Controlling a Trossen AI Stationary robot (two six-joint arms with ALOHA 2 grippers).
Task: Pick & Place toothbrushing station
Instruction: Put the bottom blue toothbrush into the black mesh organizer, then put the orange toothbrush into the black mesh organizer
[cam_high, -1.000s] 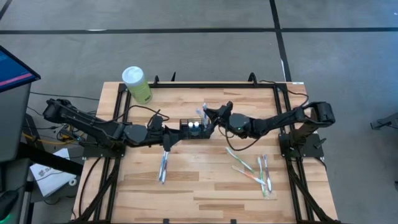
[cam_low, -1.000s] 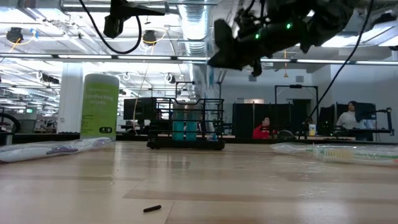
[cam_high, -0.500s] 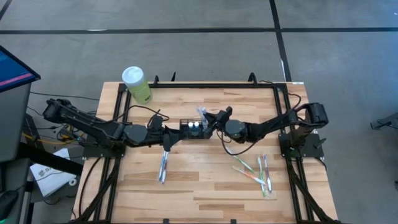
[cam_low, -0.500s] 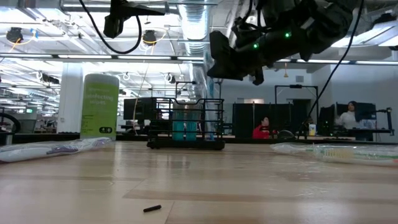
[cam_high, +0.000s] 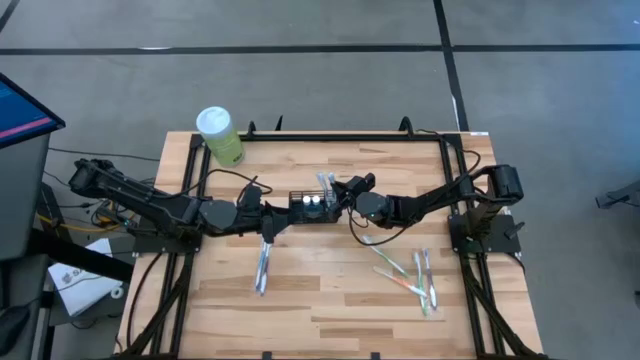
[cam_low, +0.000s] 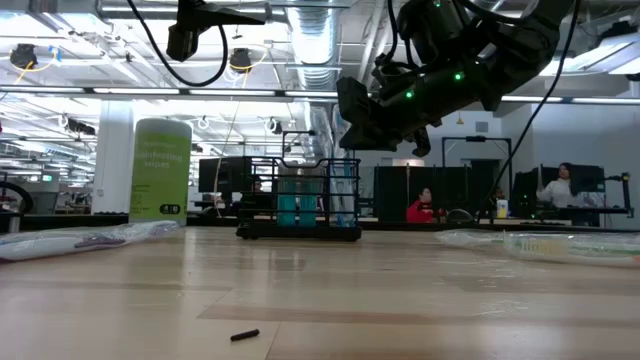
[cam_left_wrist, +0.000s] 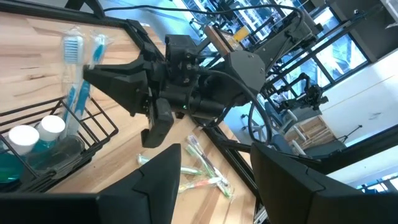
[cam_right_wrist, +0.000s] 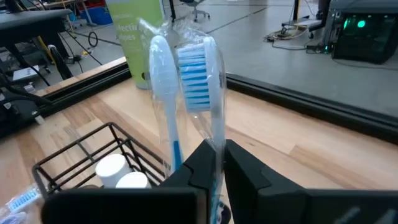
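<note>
The toothbrushing station (cam_high: 311, 206), a small black wire caddy, is standing upright near the middle of the wooden counter (cam_high: 330, 300), with two white-capped bottles of blue-green liquid (cam_left_wrist: 25, 140) sitting in one of its compartments. The right end effector (cam_high: 338, 192) is hovering just beside and slightly above the caddy's right end, its fingers (cam_right_wrist: 245, 171) pinching a clear-wrapped pack of toothbrushes (cam_right_wrist: 186, 81) with only a narrow gap between them. The pack is standing nearly upright, with its bristle heads up and its lower end reaching down into the caddy. In the low view this end effector (cam_low: 358, 112) is hanging over the caddy's top right corner. The left end effector (cam_high: 276, 222) is sitting close to the caddy's left end, high over the counter, with its fingers (cam_left_wrist: 163, 180) spread apart and holding nothing. Another wrapped toothbrush pack (cam_high: 262, 268) is lying flat on the counter in front of the left arm, and several loose toothbrushes in clear wrappers (cam_high: 405, 278) are lying scattered on the right part of the counter. A green canister with a white lid (cam_high: 219, 135) is standing at the far left corner, well apart from the caddy. A small dark piece (cam_low: 244, 336) is lying on the counter close to the low camera. People are sitting in the room beyond the counter (cam_low: 425, 207).
</note>
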